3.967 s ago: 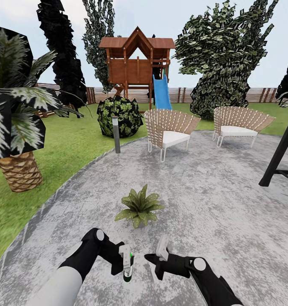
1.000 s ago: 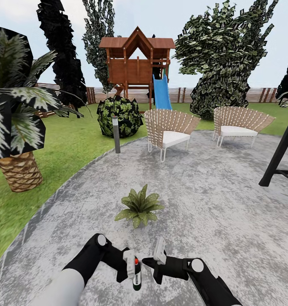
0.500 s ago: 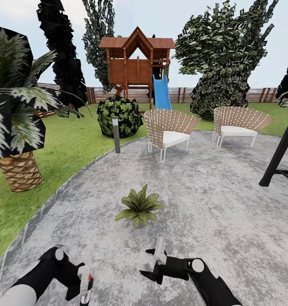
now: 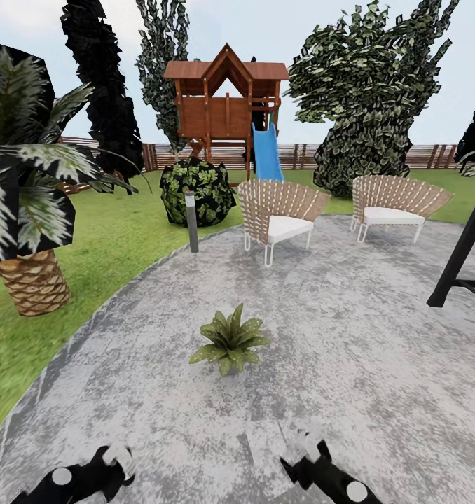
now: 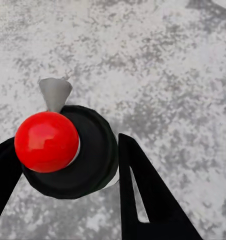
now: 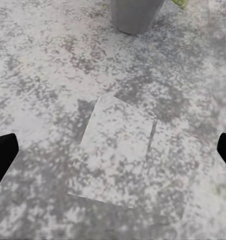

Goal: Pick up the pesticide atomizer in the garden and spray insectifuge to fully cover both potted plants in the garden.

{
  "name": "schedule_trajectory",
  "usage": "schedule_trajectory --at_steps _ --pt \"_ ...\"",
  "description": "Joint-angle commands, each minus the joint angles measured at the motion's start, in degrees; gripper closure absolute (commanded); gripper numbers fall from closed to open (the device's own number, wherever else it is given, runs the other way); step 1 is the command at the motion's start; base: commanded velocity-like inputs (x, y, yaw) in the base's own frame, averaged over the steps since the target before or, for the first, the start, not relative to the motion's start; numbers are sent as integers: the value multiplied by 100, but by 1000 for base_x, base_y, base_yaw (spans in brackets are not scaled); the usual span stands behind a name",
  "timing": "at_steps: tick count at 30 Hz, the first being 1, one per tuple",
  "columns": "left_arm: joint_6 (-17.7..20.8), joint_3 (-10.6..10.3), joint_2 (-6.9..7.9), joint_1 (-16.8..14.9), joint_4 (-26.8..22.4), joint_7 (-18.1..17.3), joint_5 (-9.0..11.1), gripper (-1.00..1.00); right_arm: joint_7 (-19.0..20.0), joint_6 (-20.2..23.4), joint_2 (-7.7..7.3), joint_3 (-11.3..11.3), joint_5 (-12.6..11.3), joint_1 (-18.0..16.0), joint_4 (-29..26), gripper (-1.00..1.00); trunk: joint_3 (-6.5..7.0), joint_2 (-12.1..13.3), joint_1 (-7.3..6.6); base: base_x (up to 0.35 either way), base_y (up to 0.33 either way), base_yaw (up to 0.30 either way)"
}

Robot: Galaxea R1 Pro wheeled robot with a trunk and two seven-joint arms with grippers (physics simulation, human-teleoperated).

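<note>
Both arms sit low, wrists just poking above the head view's bottom edge. Left tool (image 5: 68, 165) is clamped on the atomizer (image 5: 68, 152), red cap up, nozzle forward over the patio (image 4: 349, 364). Right tool (image 6: 113, 150) is spread wide, holding nothing, with a plant (image 4: 230, 341) just ahead of it

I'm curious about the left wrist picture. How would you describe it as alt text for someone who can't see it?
Seen from above, a dark spray bottle with a red round top and small grey nozzle sits between the two black fingers of the left claw, over mottled grey stone paving.
</note>
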Motion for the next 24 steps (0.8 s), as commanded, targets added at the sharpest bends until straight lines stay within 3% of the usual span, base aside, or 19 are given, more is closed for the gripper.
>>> schedule_trajectory --at_steps 1,2,5,8,12,14,24 --pt "-188 71 -16 -4 156 259 170 100 -282 -158 5 -86 -43 -4 202 -100 -5 -2 -1 0 0 0" --pt "-381 89 -41 -4 394 657 500 100 -637 -384 12 -183 -153 -4 458 -100 -5 -2 -1 0 0 0" --pt "-799 107 -134 2 859 1454 1084 100 -1399 -820 11 -270 -406 -3 944 -100 -5 -2 -1 0 0 0" --pt "-1183 113 -230 62 1112 2120 1412 100 -2122 -1240 -4 -293 -686 3 1237 -100 -5 -2 -1 0 0 0" --pt "-1310 108 -290 282 1214 2703 1874 100 -2518 -1510 -16 -296 -821 4 1548 -100 -5 -2 -1 0 0 0" --pt "-1308 105 -363 313 1260 2762 1934 100 -2543 -1529 -12 -294 -831 4 1592 -100 -5 -2 -1 0 0 0" --pt "-1317 114 -406 330 1384 2770 1987 100 -2558 -1530 37 -299 -856 4 1600 -100 -5 -2 -1 0 0 0"
